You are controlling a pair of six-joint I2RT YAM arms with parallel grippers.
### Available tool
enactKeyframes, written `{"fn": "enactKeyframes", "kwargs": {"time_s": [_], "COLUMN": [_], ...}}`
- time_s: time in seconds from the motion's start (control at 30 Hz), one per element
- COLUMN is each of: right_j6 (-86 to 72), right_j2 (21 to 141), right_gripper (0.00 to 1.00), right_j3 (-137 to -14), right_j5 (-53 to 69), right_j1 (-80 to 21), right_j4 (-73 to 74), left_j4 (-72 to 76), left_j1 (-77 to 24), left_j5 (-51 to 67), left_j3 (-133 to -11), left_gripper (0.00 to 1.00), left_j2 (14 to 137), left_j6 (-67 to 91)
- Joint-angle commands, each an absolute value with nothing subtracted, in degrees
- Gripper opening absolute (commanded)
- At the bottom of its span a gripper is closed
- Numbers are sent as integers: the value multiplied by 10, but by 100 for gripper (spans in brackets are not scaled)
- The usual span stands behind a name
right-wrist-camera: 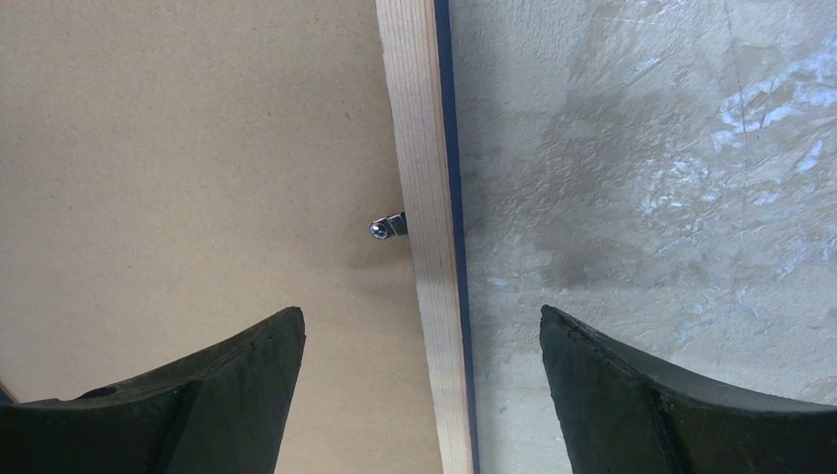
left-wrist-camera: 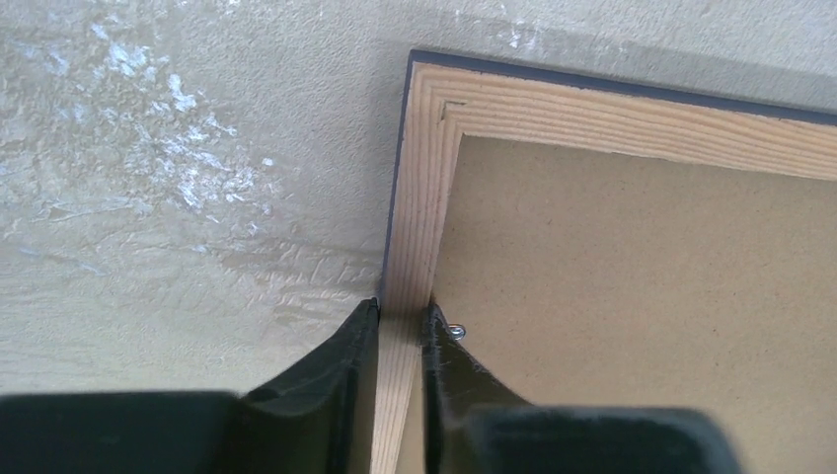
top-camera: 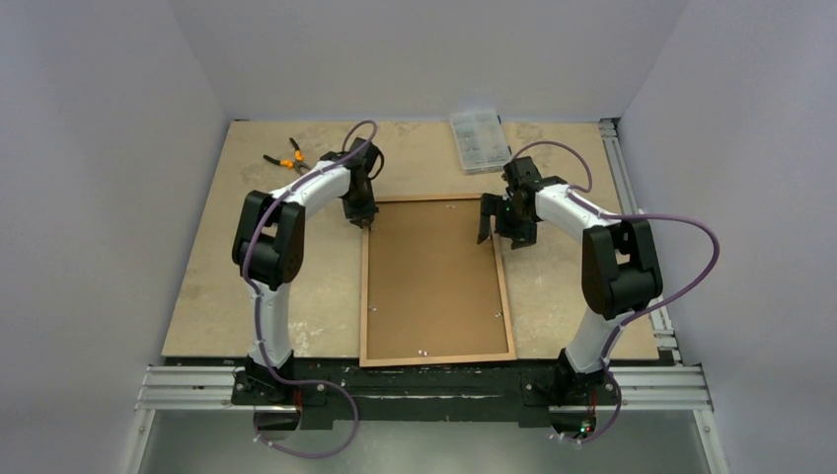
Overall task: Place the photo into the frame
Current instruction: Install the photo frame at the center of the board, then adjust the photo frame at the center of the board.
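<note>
While the left gripper [left-wrist-camera: 402, 318] is pinching the left rail of the face-down frame [top-camera: 364, 296], the right gripper [right-wrist-camera: 420, 316] is hovering wide open and empty above its right rail. With the photo unseen, the backing board [top-camera: 434, 276] is probably needing removal next.

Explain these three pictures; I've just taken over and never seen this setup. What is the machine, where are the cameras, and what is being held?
Two robot arms are bolted at the near table edge. The wide picture looks down from above and behind them; the other two come from cameras on each wrist. On the table lies the frame, wood side up, a brown board filling it. The left gripper pinches the frame's left rail near the far corner. The right gripper is open, straddling the right rail. Pliers and a clear parts box sit behind. No photo shows.
</note>
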State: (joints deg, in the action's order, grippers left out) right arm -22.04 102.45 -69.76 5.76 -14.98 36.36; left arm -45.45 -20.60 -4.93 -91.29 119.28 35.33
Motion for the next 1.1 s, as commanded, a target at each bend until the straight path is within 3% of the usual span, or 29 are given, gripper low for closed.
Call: {"fn": "enactKeyframes", "kwargs": {"time_s": [0.0,0.13,0.2,0.5,0.63,0.8,1.07], "right_j6": [-220,-217,-215,-226,-227,-244,-305], "right_j2": [992,983,976,936,916,881,833], "right_gripper": [87,87,88,88,88,88,86], "right_j3": [-693,-686,-677,-593,-554,-518,-476], "right_j5": [62,59,60,80,80,72,79], "right_j1": [-149,-147,-147,-150,-156,-205,-320], "right_j4": [366,371,373,366,365,371,380], "left_j4": [-445,-416,-398,-260,-198,-187,-262], "left_j1": [-201,-197,-196,-211,-243,-265,-268], "left_j5": [-24,14,43,151,163,166,183], "left_j3": [-905,-855,-810,-508,-429,-453,-646], "left_gripper": [33,74,84,87,87,87,86], "left_j2": [1167,1081,1036,862,828,853,976], "left_j6": [350,363,379,486,527,534,482]}}
